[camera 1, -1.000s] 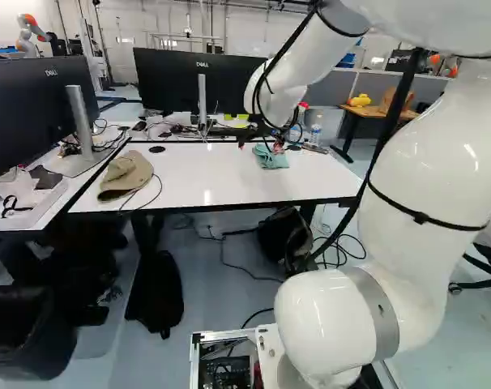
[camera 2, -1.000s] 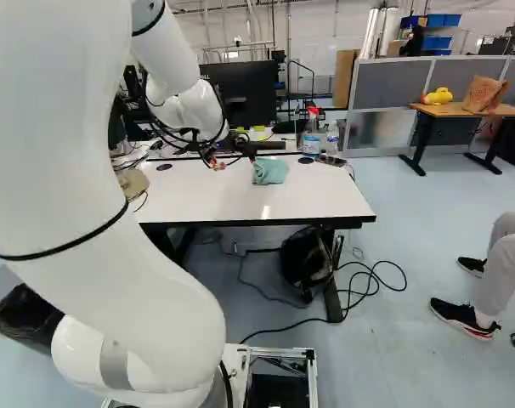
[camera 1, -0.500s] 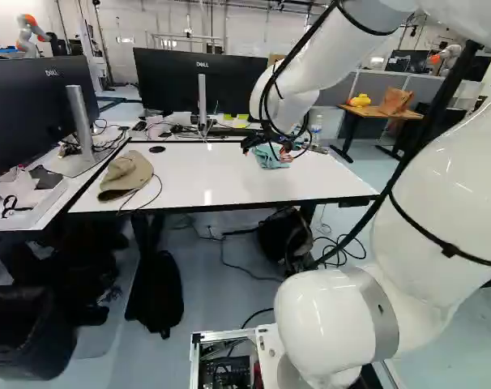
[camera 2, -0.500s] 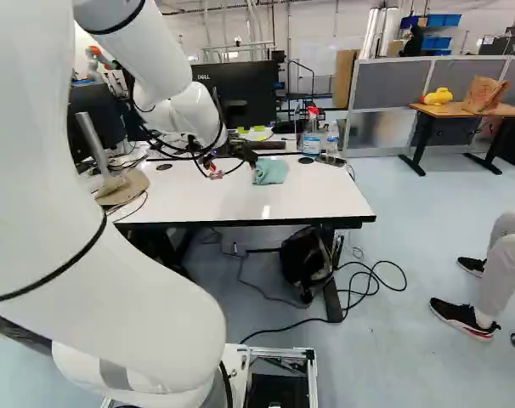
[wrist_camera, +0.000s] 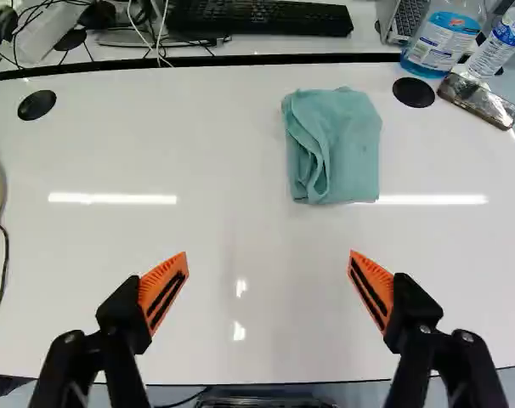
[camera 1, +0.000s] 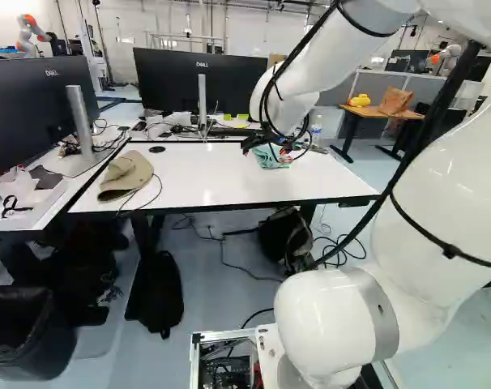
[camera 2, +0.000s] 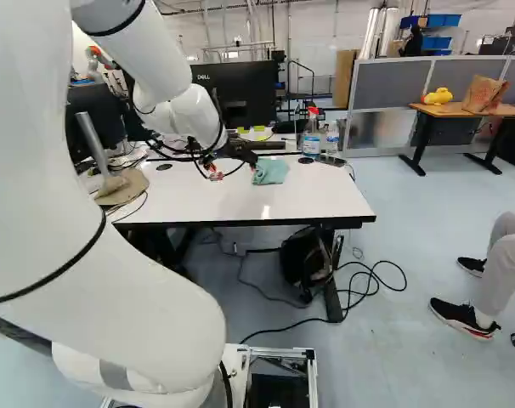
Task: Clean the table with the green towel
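Wiping seemingly unstarted, an empty black metal gripper (wrist_camera: 268, 252) is spread wide over the glossy white table (wrist_camera: 232, 170) bearing a folded green cloth towel (wrist_camera: 338, 149).

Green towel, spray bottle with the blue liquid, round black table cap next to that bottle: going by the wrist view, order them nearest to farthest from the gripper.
From the gripper:
1. Green towel, ahead of the open fingers.
2. Round black cap, past the towel, in the tabletop.
3. Spray bottle, just beyond the cap.
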Tool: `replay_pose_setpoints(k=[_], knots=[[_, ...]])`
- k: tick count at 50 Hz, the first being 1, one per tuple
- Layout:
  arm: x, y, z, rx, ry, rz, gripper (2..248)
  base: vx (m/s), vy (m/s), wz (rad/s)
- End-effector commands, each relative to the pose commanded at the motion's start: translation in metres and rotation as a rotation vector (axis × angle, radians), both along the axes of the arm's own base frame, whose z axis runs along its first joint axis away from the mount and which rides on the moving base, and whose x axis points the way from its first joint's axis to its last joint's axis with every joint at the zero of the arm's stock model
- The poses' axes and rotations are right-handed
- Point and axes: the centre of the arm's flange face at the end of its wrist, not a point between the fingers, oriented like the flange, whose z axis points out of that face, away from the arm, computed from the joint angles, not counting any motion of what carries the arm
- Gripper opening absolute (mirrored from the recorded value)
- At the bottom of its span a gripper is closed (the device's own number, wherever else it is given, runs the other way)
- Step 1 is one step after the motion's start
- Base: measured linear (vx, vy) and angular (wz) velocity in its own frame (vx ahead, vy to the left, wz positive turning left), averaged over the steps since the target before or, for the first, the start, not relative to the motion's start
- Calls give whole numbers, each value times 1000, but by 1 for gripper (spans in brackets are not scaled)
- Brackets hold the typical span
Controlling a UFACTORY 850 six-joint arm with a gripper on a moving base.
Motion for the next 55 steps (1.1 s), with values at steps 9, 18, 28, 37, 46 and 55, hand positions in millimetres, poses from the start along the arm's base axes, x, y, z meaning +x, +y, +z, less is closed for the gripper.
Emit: replay_pose_setpoints(k=[9, 18, 28, 37, 46, 55], knots=[[-4, 0, -5, 0, -15, -1, 247, 0, 0, 0], [-9, -1, -12, 1, -36, -1, 247, 0, 0, 0], [-16, -1, -21, 1, -64, -2, 247, 0, 0, 0], [-24, -2, -30, 2, -95, -3, 247, 0, 0, 0], [-34, -2, -41, 2, -130, -4, 247, 0, 0, 0], [-45, -3, -53, 2, -170, -6, 247, 0, 0, 0]])
